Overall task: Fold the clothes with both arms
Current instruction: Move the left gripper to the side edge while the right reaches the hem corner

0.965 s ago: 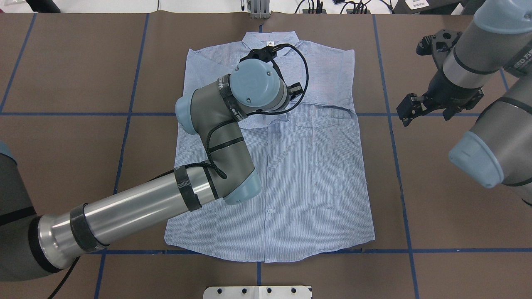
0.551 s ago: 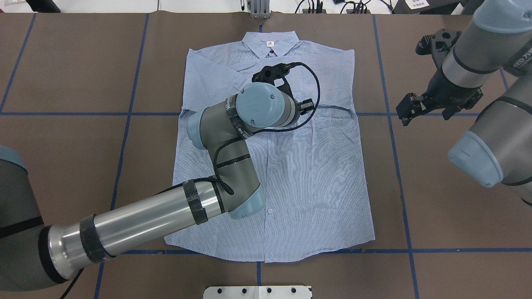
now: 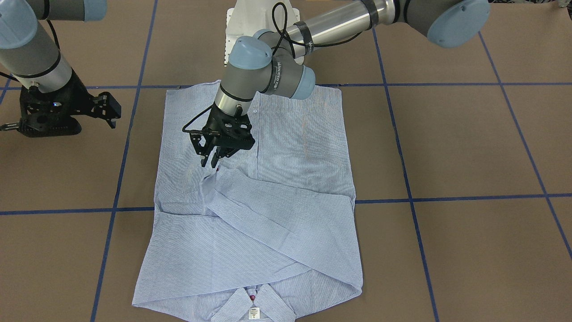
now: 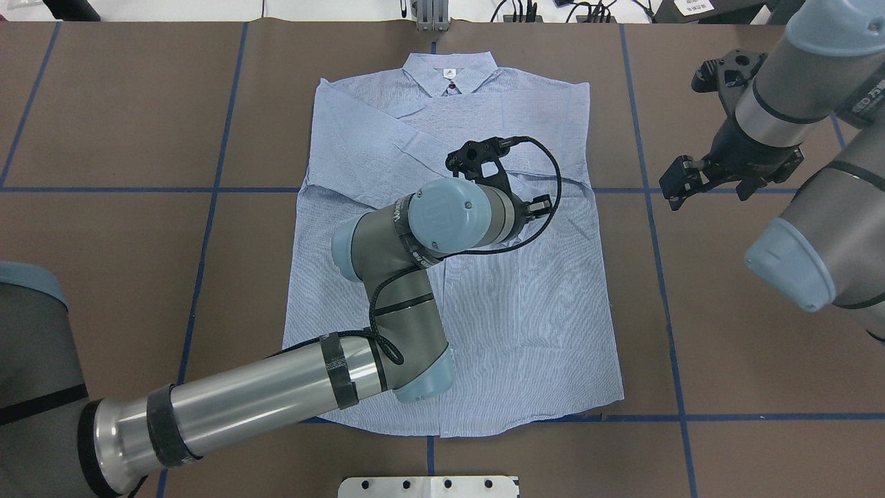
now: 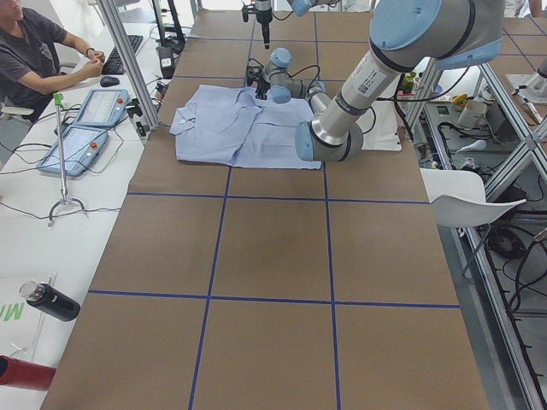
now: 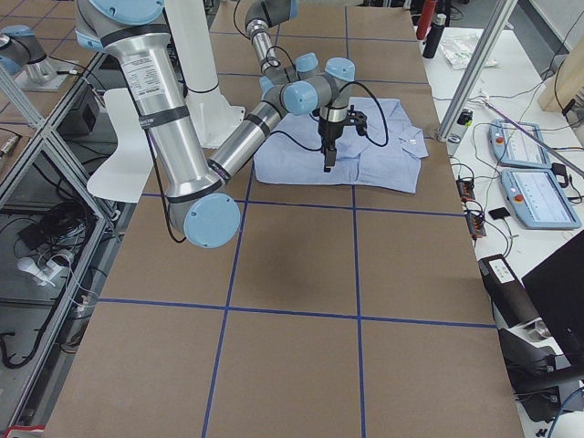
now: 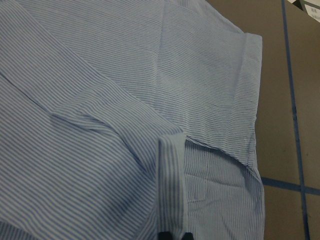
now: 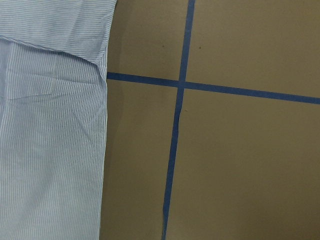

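Shirt (image 4: 539, 311) lies flat, finely striped, one sleeve (image 4: 401, 131) folded diagonally across.

1. I count one shirt (image 4: 525, 311).
2. I see two arms: left arm (image 4: 242, 394), right arm (image 4: 781, 104).
3. Two grippers: left gripper (image 3: 211, 163), right gripper (image 4: 715, 185).
4. I see one person (image 5: 34, 51).
5. Two pendants: near pendant (image 6: 538, 196), far pendant (image 6: 516, 144).
6. Two bottles: black bottle (image 5: 49, 301), red bottle (image 5: 19, 373).

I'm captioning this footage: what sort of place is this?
Probably a robotics lab workcell: a brown table gridded with blue tape, teach pendants beside it, and a person seated alongside.
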`<state>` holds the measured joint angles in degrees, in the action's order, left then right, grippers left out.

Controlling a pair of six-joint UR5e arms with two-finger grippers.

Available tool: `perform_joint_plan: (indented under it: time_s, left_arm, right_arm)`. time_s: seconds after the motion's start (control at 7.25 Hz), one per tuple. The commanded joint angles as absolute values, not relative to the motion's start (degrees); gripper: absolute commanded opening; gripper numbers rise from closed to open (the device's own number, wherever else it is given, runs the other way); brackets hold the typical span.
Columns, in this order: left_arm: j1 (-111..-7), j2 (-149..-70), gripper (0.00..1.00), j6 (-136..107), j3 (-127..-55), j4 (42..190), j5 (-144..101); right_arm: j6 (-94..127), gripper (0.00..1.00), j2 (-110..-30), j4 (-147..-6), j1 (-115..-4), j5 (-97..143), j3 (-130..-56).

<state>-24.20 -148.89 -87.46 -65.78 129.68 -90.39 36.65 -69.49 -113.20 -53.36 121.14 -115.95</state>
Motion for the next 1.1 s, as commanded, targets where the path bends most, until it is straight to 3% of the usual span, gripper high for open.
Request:
perform_joint_plan:
  time_s: [0.0, 0.55, 0.96]
  left_arm:
    - [-22.77, -149.33, 1.0, -87.63, -66.44, 130.43, -89.82]
    - [-23.2, -146.01, 1.0, -87.63, -69.5, 129.03, -90.09]
    - [-27.49, -135.91, 1.0, -85.45, -87.3, 117.55, -92.27]
  right_arm:
    - [36.65, 1.0, -69.52, -113.2, -53.44, 121.11, -115.93]
    - [37.43, 1.0, -69.52, -112.33, -53.09, 121.46, -117.59]
    - [50.06, 1.0, -76.35, -95.68, -45.65, 121.99, -119.88]
